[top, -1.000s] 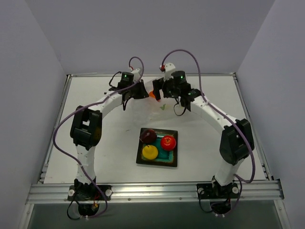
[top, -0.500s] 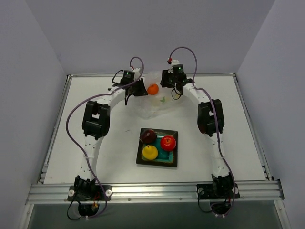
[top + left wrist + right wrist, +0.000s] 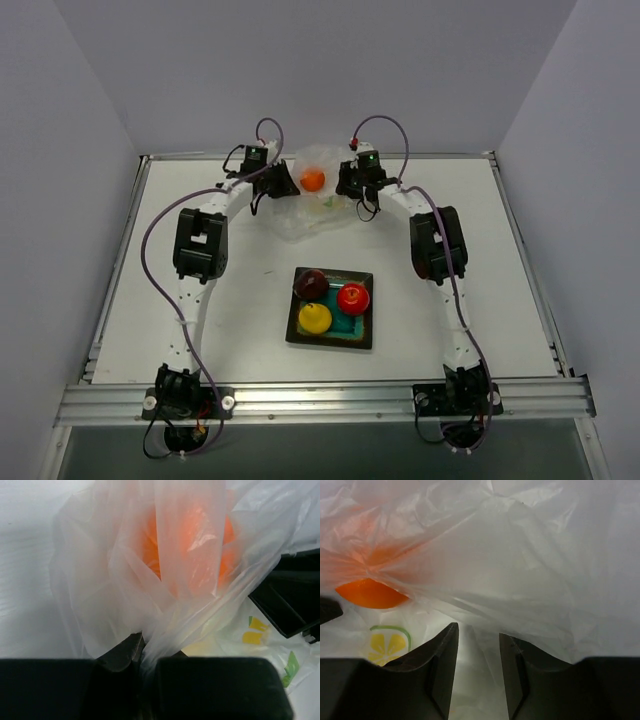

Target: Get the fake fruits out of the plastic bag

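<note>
The transparent plastic bag [image 3: 318, 205] lies crumpled at the far middle of the table, with the orange fruit [image 3: 313, 180] inside it. My left gripper [image 3: 284, 181] is shut on a bunched fold of the bag [image 3: 100, 580], and the orange fruit [image 3: 150, 545] glows through the film just beyond. My right gripper [image 3: 346, 184] is on the bag's right side. Its fingers [image 3: 442, 650] stand a little apart around loose bag film [image 3: 520, 555], with the orange fruit [image 3: 370, 594] to the upper left. The dark red [image 3: 312, 285], bright red [image 3: 352, 298] and yellow [image 3: 315, 318] fruits rest on the plate.
The square teal plate [image 3: 353, 328] with a dark rim sits in the middle of the table, nearer than the bag. The back wall rises just behind the bag. Both arms stretch far forward along the table's two sides.
Both arms have reached farther toward the back wall, carrying the bag and orange fruit back with them. The right jaws have narrowed around the bag film.
</note>
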Controlling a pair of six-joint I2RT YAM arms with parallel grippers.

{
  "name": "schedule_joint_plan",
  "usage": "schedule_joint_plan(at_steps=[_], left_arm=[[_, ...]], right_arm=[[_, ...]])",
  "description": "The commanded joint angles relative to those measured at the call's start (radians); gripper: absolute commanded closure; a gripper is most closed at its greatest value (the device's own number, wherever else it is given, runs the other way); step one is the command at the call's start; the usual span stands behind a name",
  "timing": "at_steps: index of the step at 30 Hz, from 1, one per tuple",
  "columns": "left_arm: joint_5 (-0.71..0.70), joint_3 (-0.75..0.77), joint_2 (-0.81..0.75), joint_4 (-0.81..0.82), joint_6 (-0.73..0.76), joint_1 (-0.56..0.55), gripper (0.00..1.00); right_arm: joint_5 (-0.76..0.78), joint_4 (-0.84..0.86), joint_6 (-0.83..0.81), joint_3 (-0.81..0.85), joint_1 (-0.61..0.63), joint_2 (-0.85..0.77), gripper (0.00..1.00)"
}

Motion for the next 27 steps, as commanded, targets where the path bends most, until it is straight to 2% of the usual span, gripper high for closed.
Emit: schedule_joint_plan(at_steps=[1, 2, 4, 5, 8, 11, 13, 15, 16, 19, 20, 21, 23, 24, 27], left_arm=[[0.039, 0.008, -0.027, 0.026, -0.041, 0.002, 0.98], [0.043, -0.021, -0.043, 0.072, -0.047, -0.002, 0.98], [0.04, -0.103, -0.084, 0.103, -0.047, -0.022, 0.98], [0.034, -0.127, -0.098, 0.117, -0.038, -0.03, 0.98], [-0.008, -0.198, -0.146, 0.12, 0.003, -0.067, 0.98], [-0.014, -0.248, -0.185, 0.149, -0.009, -0.087, 0.98], [-0.01, -0.285, -0.228, 0.206, -0.037, -0.096, 0.98], [-0.019, -0.336, -0.279, 0.256, -0.052, -0.111, 0.98], [-0.023, -0.35, -0.293, 0.27, -0.064, -0.117, 0.98], [-0.039, -0.394, -0.334, 0.322, -0.102, -0.133, 0.98], [-0.042, -0.402, -0.34, 0.35, -0.118, -0.133, 0.98], [-0.039, -0.422, -0.351, 0.37, -0.133, -0.134, 0.98], [-0.04, -0.44, -0.359, 0.41, -0.168, -0.134, 0.98], [-0.042, -0.456, -0.37, 0.421, -0.173, -0.136, 0.98], [-0.037, -0.454, -0.365, 0.421, -0.173, -0.14, 0.98]], right_arm=[[0.046, 0.028, -0.03, -0.157, 0.016, -0.159, 0.66], [0.051, 0.086, -0.02, -0.285, 0.019, -0.246, 0.66], [0.066, 0.176, 0.003, -0.412, 0.017, -0.384, 0.66], [0.073, 0.207, 0.025, -0.532, 0.016, -0.43, 0.66], [0.093, 0.285, 0.045, -0.664, 0.011, -0.576, 0.65], [0.088, 0.281, 0.028, -0.722, 0.013, -0.659, 0.54], [0.088, 0.254, 0.014, -0.742, 0.02, -0.708, 0.43], [0.087, 0.255, 0.013, -0.771, 0.034, -0.743, 0.36], [0.086, 0.272, 0.014, -0.805, 0.043, -0.772, 0.36], [0.064, 0.318, 0.014, -0.847, 0.075, -0.776, 0.42], [0.07, 0.316, 0.013, -0.842, 0.085, -0.764, 0.46], [0.077, 0.307, 0.01, -0.828, 0.092, -0.75, 0.56], [0.086, 0.312, -0.001, -0.81, 0.103, -0.71, 0.64], [0.086, 0.327, -0.003, -0.808, 0.105, -0.699, 0.72], [0.102, 0.338, -0.01, -0.772, 0.102, -0.639, 0.69]])
